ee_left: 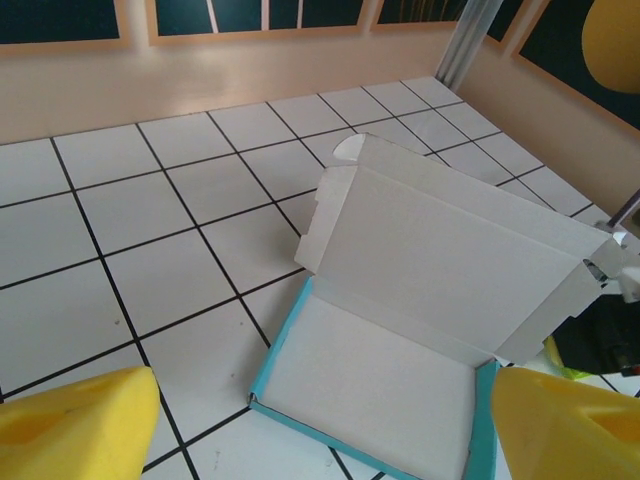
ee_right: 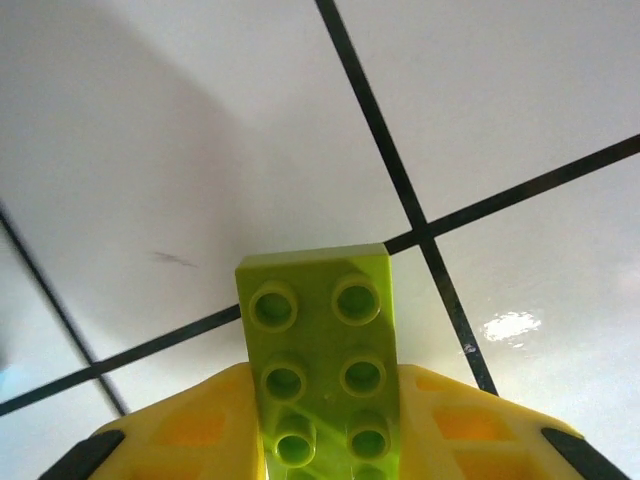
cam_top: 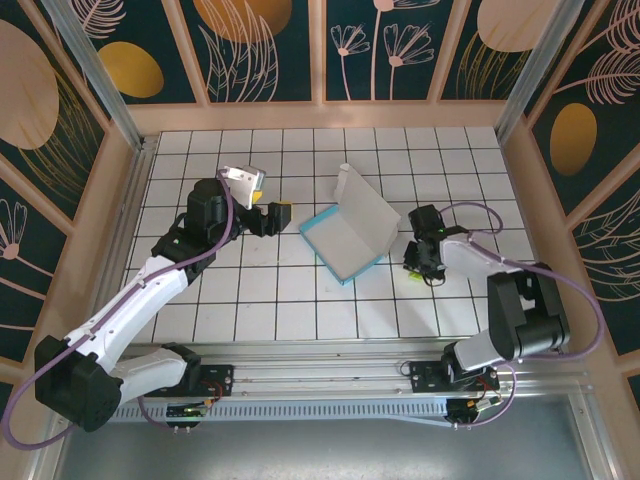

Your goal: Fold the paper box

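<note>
White tiled table (cam_top: 200, 300): you've got the paper box (cam_top: 345, 245) near the centre, a bit toward the right edge, lid flap tilted up, blue outside. Left claw (cam_top: 272, 207) is just left of it, released. Right claw (cam_top: 422, 265) is near its right side, grasping a yellow-green brick (ee_right: 320, 340).
</note>
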